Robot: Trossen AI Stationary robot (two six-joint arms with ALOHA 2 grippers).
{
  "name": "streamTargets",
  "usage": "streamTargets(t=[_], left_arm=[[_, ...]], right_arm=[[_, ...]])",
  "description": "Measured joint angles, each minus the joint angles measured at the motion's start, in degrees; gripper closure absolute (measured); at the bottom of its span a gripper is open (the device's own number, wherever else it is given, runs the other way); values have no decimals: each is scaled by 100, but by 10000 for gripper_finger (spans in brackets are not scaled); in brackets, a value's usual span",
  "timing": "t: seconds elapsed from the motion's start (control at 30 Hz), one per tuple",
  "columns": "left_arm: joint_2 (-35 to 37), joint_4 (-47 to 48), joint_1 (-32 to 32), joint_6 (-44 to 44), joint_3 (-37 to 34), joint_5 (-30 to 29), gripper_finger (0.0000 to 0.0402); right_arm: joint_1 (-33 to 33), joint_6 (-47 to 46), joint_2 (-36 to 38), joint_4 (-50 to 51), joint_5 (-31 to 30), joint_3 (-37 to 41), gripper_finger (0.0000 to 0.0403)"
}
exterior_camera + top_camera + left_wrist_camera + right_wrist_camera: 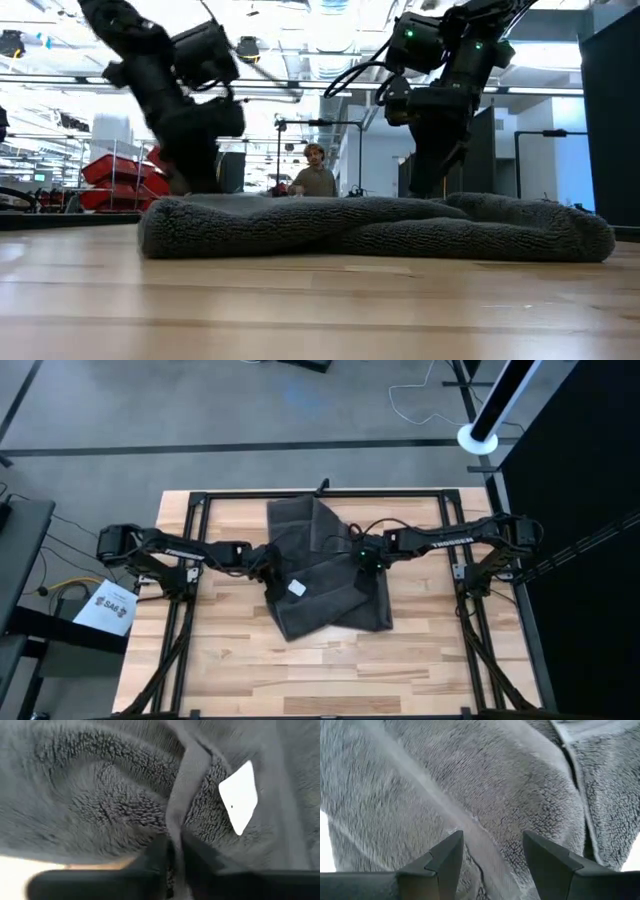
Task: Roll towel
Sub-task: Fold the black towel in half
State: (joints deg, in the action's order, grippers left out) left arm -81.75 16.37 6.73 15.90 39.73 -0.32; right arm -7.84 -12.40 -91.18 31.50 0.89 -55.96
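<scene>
Mid-table: towel (322, 570) crumpled | left claw (172, 852) pinching its hem | right claw (492, 855) spread

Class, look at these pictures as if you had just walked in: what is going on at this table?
A two-armed robot is working on a dark grey towel that lies crumpled and partly folded on the wooden table, not yet rolled. The left end effector is shut on the towel's hem near the white label. The right end effector hangs open just above the cloth.
</scene>
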Motion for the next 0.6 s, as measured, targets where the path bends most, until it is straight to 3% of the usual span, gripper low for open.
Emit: streamTargets(t=[0.3,0.6], left_arm=[[279,1443,-360,-1418,1584,7,398],[-314,1656,-117,-1516,1034,-215,394]], right_arm=[[-248,185,138,-9,14,0,211],[-102,180,133,-114,55,0,211]])
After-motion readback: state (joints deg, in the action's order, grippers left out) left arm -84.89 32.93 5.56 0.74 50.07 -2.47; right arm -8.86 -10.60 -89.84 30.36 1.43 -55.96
